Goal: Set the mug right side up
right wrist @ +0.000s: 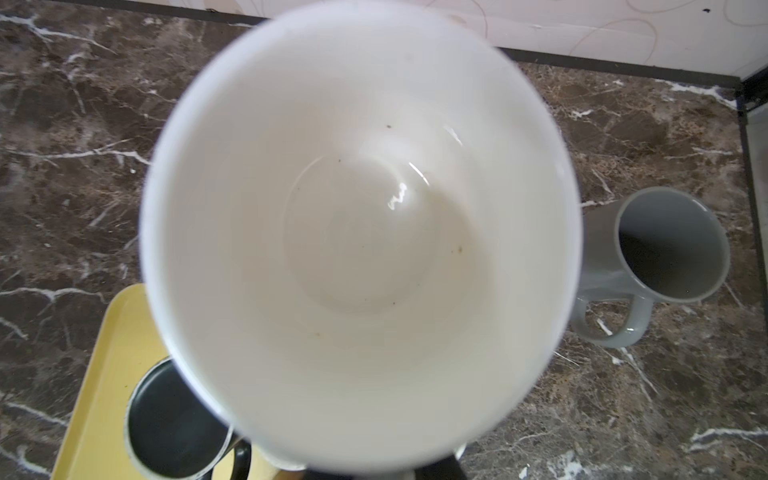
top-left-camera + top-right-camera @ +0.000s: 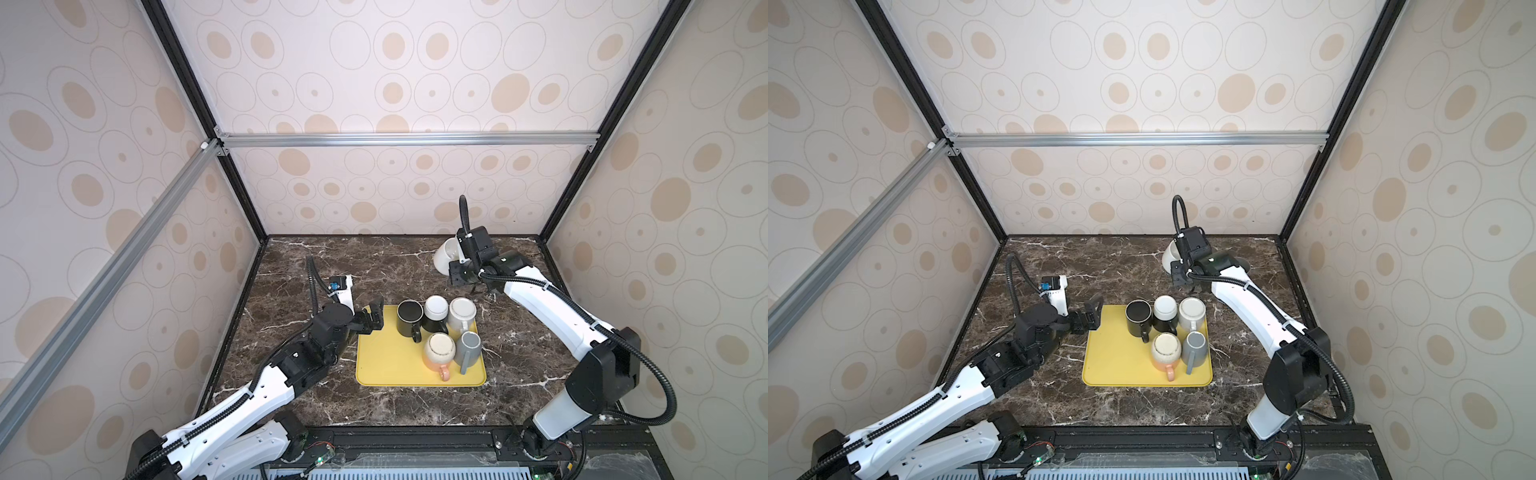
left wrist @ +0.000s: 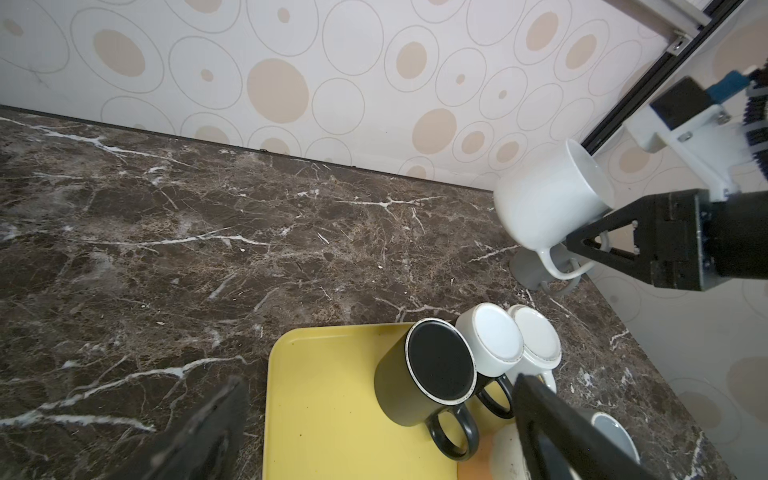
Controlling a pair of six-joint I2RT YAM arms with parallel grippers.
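Mug (image 2: 443,258): white ceramic, rigid, glazed so slick, likely breakable, moderate wt. Pos.: near centre of both top views, above tray (image 2: 374,365) in frame, tilted. R claw (image 3: 575,245) clamped on handle (image 3: 552,272), the safest hold pt. L claw (image 2: 376,316) open, at tray's left edge.

the left arm (image 2: 266,386) and right arm (image 2: 536,295) are white shells with black joints; ribbed black cables (image 2: 462,214) run along them. the right gripper (image 3: 575,244) is black, with triangular cut-outs.

The white mug (image 2: 444,257) is empty and glossy, lifted off the bench (image 2: 374,266) near its back right, tilted, handle underneath.
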